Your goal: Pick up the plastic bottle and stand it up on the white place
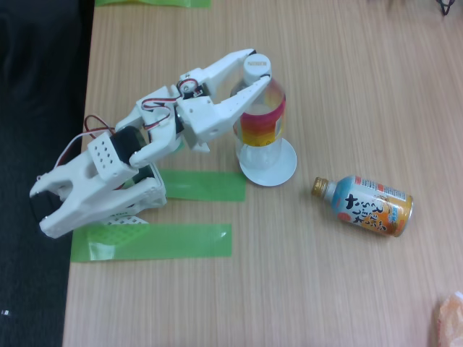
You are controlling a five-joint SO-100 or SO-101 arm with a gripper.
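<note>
clear ribbed plastic bottle (259, 123), pink-to-yellow label unreadable, stands on the round white place (269, 170), white hand (260, 69) closed around its capped neck.

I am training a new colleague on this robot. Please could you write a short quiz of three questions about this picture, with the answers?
1. True or false: the plastic bottle stands upright on the white plate.
2. Which object lies on its side to the right of the plate in the fixed view? A) a glass cup B) the orange-and-blue can C) a spoon
3. Fill in the blank: two strips of ____ tape are stuck on the table near the arm's base.

Key
1. True; the gripper has one finger on each side of the bottle's top.
2. B
3. green
</note>
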